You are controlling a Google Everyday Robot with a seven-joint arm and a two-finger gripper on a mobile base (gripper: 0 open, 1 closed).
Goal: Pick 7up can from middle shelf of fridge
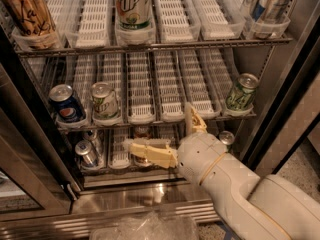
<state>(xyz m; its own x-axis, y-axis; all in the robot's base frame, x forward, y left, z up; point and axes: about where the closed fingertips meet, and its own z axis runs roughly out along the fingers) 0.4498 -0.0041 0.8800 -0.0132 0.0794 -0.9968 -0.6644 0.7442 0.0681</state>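
Foreground: crumpled clear plastic lies nearest, in front of the shiny steel base of the fridge.
Arm: the white arm enters from the near right and runs up and left, its rounded wrist level with the bottom shelf.
Gripper: the gripper is spread wide and holds nothing. One finger lies almost level, pointing left in front of the bottom shelf. The other stands upright across the front edge of the middle shelf.
Bottom shelf: a silver can sits left of the level finger and a second can just right of the wrist.
7up can: the 7up can stands at the front of the second lane from the left on the middle shelf, above and left of the gripper and well apart from it.
Neighbours: a Pepsi can stands just left of the 7up can. The lanes to its right are vacant as far as a darker green can at the far right.
Step in hand, judged: approach, no grasp yet.
Method, judged: raise the wrist above the shelf's front rail, shift left, enter through the vacant lane side, then straddle the can body with one finger on each side.
Risk, judged: the finger on the left side may nudge the Pepsi can, and a low finger may catch the rail.
Top shelf: a tall white 7UP can stands above; not the target.
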